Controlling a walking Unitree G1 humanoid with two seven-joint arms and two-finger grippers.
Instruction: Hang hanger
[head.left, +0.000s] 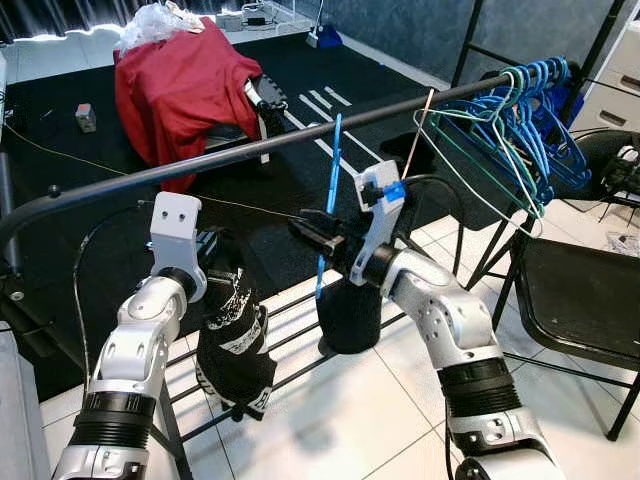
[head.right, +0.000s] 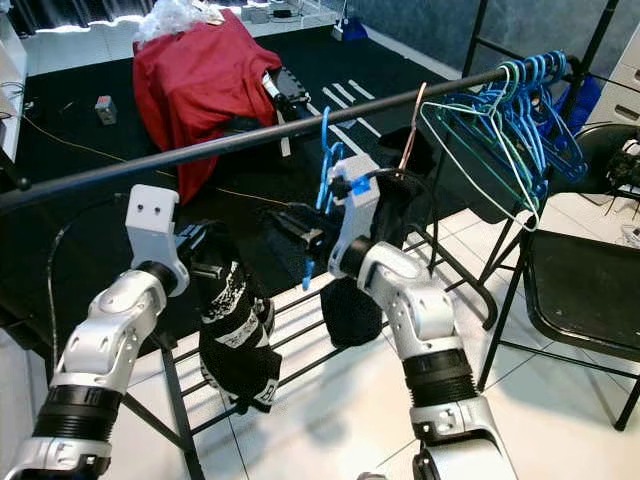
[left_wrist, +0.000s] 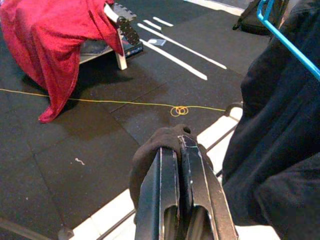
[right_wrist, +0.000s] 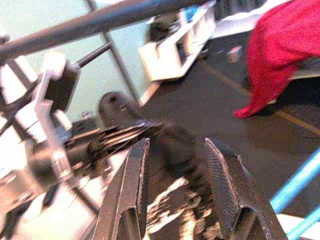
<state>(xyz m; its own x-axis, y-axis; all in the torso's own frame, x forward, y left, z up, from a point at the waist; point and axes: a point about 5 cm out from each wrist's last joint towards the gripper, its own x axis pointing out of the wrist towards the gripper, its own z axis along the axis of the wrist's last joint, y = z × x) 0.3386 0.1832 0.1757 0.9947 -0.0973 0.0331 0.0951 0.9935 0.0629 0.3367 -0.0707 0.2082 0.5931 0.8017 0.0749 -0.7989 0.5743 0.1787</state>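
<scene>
The blue hanger (head.left: 330, 190) is hooked on the rail (head.left: 250, 152), upright, at twelve o'clock of the released right gripper (head.left: 312, 232); the left gripper (left_wrist: 181, 200) is clenched on black cloth.

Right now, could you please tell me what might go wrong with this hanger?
The hanger seems only just hooked over the rail. The open right tool is close beside it and could knock it off when it pulls back. The left tool looks shut on black cloth, so a tug might drag the cloth down.
</scene>
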